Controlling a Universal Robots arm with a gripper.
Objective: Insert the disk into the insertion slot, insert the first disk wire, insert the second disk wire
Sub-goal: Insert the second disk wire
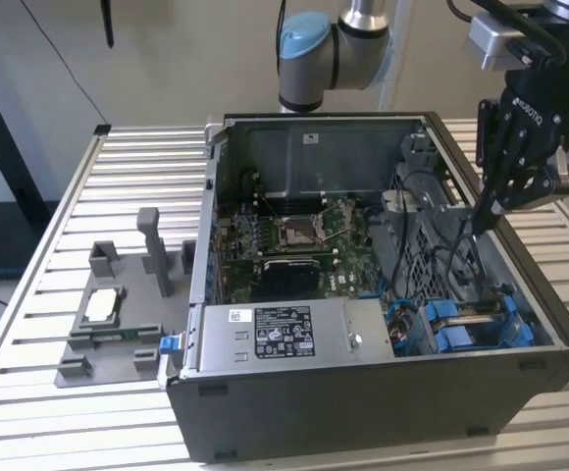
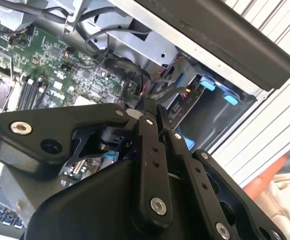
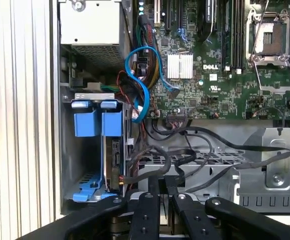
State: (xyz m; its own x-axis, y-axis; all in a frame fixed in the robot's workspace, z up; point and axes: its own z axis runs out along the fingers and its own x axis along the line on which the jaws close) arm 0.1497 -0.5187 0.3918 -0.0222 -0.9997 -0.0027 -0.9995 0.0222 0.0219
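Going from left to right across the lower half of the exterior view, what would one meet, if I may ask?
Grey fixture plate → labelled power-supply box → blue-framed disk in the drive cage.

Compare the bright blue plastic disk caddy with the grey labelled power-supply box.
The bright blue plastic caddy fills the case corner at the exterior view's right; the grey power-supply box lies left of it. The box looks larger than the caddy and bears a label. Both line one wall.
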